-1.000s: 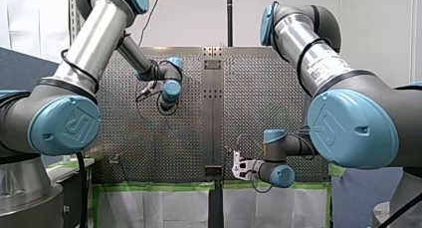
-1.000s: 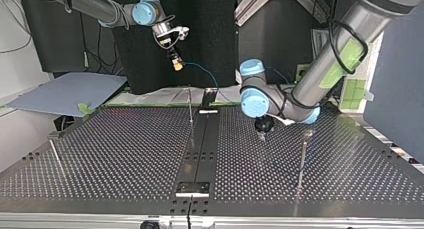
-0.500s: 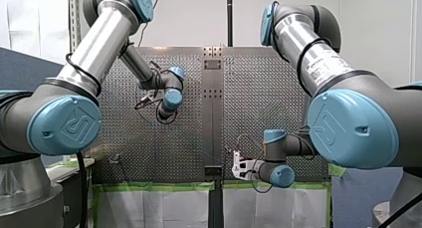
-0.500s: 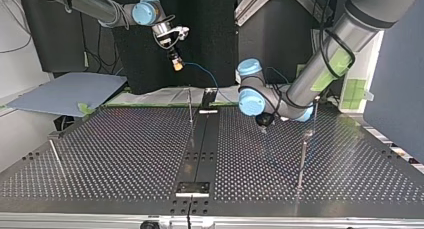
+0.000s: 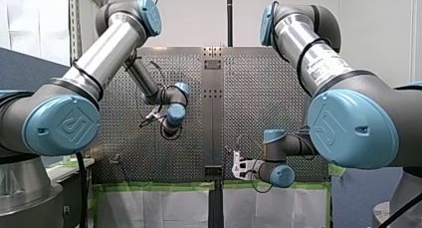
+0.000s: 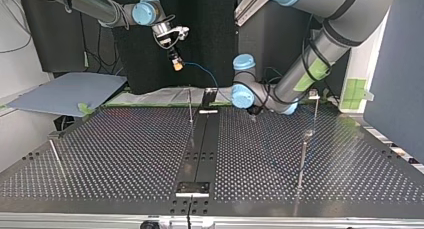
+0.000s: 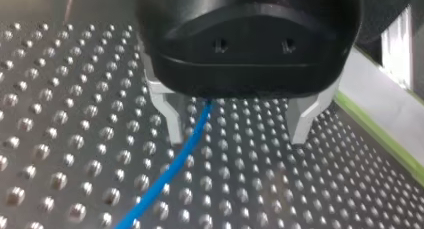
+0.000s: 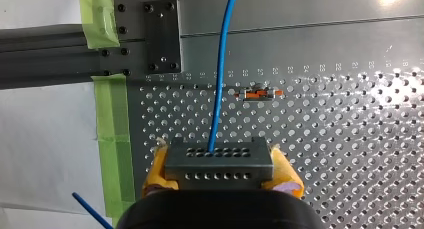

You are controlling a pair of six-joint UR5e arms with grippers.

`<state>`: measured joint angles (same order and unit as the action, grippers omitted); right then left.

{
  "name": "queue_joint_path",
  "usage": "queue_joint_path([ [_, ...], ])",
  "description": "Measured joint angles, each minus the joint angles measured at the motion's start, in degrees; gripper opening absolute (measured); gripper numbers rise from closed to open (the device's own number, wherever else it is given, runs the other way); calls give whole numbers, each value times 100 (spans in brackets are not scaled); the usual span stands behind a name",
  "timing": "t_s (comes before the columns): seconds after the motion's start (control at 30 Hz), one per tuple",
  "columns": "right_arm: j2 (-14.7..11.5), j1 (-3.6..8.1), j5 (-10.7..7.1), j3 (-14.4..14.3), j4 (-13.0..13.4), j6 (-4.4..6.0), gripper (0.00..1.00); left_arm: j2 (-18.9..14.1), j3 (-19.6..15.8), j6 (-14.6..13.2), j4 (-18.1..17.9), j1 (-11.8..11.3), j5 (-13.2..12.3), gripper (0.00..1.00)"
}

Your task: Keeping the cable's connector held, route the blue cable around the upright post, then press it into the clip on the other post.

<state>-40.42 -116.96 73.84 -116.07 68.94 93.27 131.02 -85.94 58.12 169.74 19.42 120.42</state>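
Right wrist view | right end effector (image 8: 220,167) clamps connector (image 8: 219,156); blue cable (image 8: 222,64) leads off over surface (image 8: 350,139) | left end effector (image 7: 236,138) wide, cable loose between its fingers | judged early: post (image 6: 190,105) not rounded, clip (image 6: 314,94) unfilled

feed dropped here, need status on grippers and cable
Right gripper shut on connector. Left gripper open, cable between its fingers. Nothing seen in the way.

In the top view the perforated table (image 6: 125,154) carries a dark centre strip (image 6: 200,149) with a small plate (image 6: 192,188) at 6 o'clock. 3 thin posts stand upright: the 12 o'clock post (image 6: 190,106), the 2 o'clock post (image 6: 316,111) and the 3 o'clock post (image 6: 302,159). A tilted rod (image 6: 56,156) sits at 9 o'clock.
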Motion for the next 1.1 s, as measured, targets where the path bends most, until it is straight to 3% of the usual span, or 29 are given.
queue_joint_path([
  [0.23, 0, 0, 0, 0, -1, 0, 0, 26, 0, 356, -13, 18, -254, 100],
  [1.1, -1, 0, 0, 0, 4, 0, 0, 69, 0, 1771, 291, 78, -1662, 100],
])
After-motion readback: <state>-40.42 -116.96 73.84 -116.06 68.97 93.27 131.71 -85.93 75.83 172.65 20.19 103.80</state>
